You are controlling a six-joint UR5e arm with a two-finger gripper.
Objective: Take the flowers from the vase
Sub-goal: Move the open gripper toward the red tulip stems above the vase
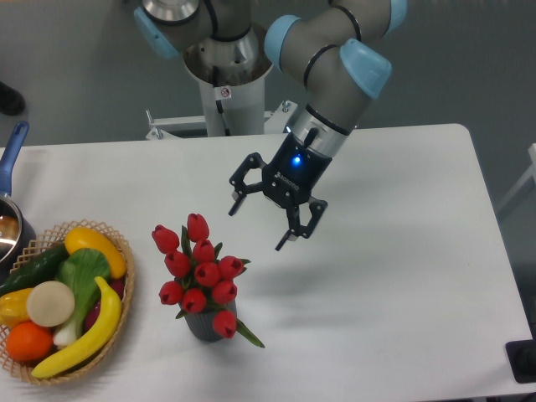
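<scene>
The flowers (pixel 199 272), a bunch of red tulip buds with green leaves, stand upright in the vase (pixel 205 325), a small dark grey cylinder near the table's front. Most of the vase is hidden behind the buds. My gripper (pixel 259 223) hangs above the table up and to the right of the bunch, tilted toward it. Its fingers are spread open with nothing between them, and they do not touch the flowers.
A wicker basket (pixel 117 310) of fruit and vegetables sits at the front left, close to the vase. A pot with a blue handle (pixel 10 159) is at the left edge. The robot's base (pixel 226 79) stands behind the table.
</scene>
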